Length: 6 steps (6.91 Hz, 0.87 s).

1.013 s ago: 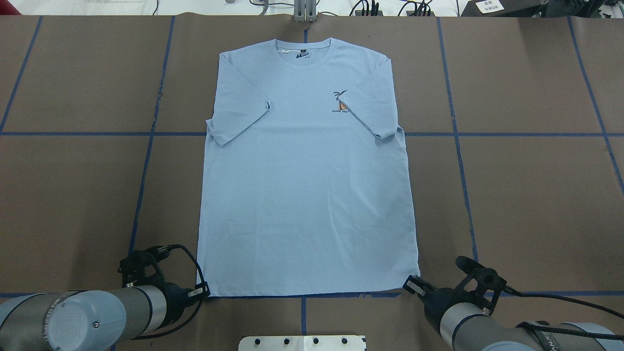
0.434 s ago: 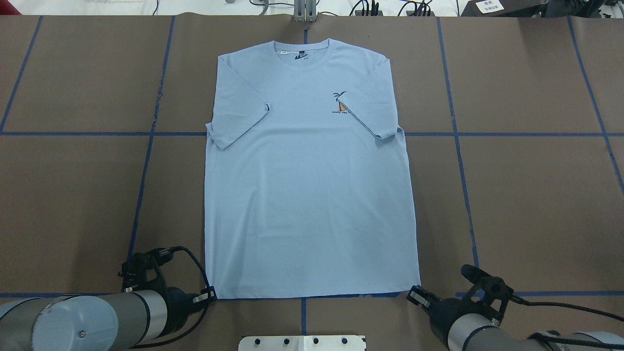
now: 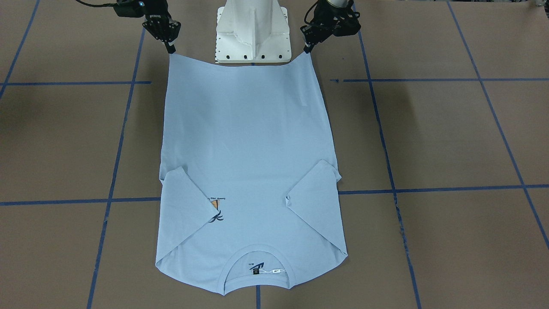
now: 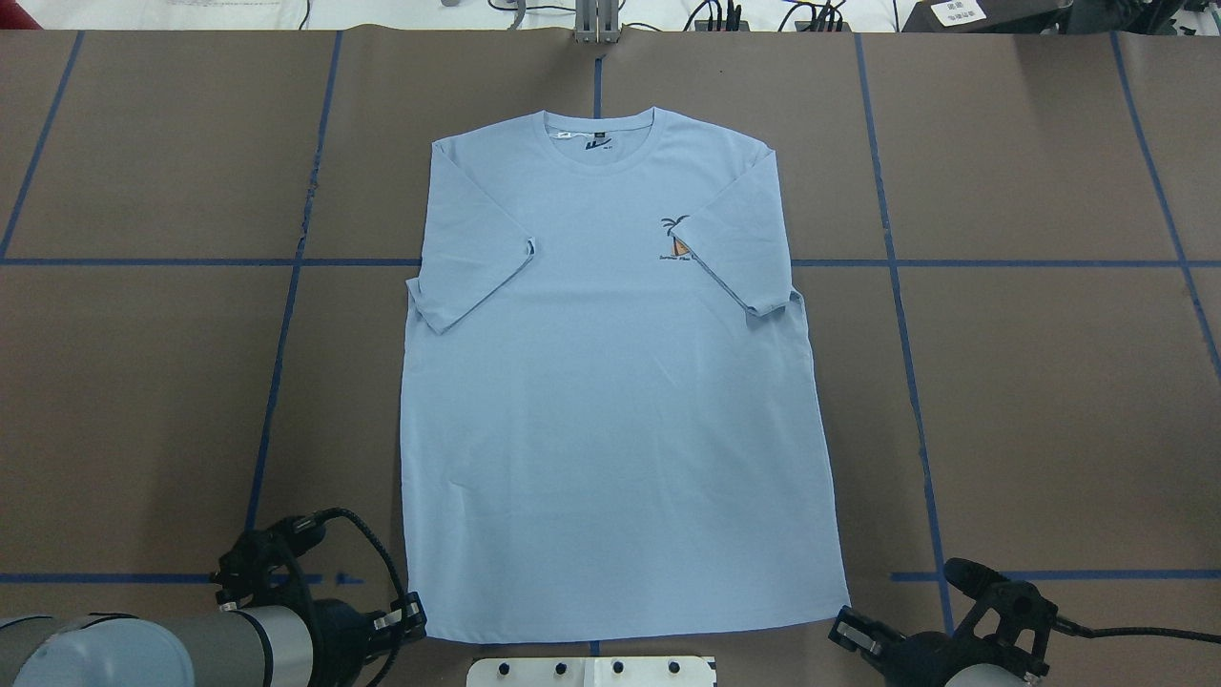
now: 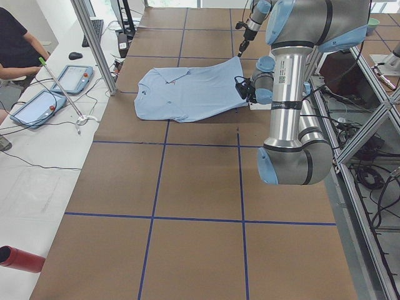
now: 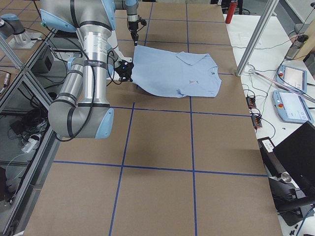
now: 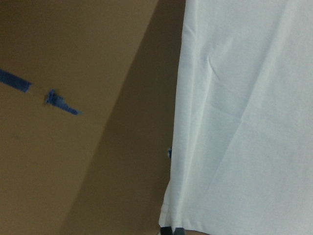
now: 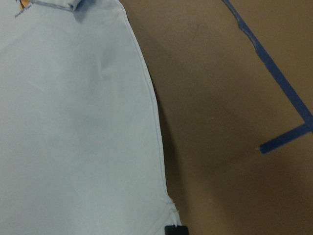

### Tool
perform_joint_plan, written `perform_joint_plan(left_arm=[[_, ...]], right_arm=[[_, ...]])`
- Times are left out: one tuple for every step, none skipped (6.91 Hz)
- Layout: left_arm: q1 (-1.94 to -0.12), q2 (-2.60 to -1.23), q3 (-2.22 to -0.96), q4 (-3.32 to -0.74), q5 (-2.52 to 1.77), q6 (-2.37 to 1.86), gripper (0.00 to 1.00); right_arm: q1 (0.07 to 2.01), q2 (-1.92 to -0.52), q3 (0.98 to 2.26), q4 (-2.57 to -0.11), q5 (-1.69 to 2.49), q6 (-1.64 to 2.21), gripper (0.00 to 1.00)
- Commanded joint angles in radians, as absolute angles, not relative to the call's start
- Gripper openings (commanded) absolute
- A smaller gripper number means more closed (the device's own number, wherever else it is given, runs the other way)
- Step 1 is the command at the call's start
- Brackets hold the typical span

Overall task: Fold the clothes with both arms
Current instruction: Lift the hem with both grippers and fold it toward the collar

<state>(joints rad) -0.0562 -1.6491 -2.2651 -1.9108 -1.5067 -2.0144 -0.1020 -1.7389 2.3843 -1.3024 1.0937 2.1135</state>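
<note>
The light blue T-shirt lies face up on the brown table, collar far from the robot, both sleeves folded in over the chest. Its palm-tree print is partly under one sleeve. My left gripper is shut on the near left hem corner. My right gripper is shut on the near right hem corner. In the front-facing view the left gripper and the right gripper hold the corners well above the table, and the hem sags between them. The left wrist view shows the shirt's edge, as does the right wrist view.
The white pedestal base stands right behind the hem. Blue tape lines cross the table. A metal post and cables sit at the far edge. An operator sits beyond it.
Both grippers have drawn back toward the robot's base, and the whole shirt has slid with them toward the near table edge. The sleeves stay folded in.
</note>
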Motion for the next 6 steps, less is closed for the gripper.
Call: perform_joint_plan(left_arm=[[-0.253,-1.763,-2.181,-1.885,-1.505,-1.775,0.0],[-0.347,-1.832,-2.086,-1.888,-1.506,-1.711,0.0],[-0.451,-1.92,-1.974,-1.896,-1.508,-1.6,0.0],[-0.531,-1.969,-1.863,-1.904,-1.508,-1.526,0.0],[-0.604,-2.018,-1.735,-1.995,-1.506,-1.488,0.0],[-0.642,-2.028,-1.659,-2.073,-1.506,-1.452,0.0]], right_arm=[[0.155,-1.502,2.238,-1.305,1.18,1.878,0.0],[0.295,-1.42,2.123,-1.304,1.294,1.846,0.0],[0.407,-1.293,1.997,-1.304,1.355,1.741,0.0],[0.489,-1.194,1.865,-1.302,1.371,1.706,0.0],[0.579,-1.118,1.72,-1.296,1.421,1.672,0.0],[0.648,-1.048,1.594,-1.295,1.443,1.608,0.0]])
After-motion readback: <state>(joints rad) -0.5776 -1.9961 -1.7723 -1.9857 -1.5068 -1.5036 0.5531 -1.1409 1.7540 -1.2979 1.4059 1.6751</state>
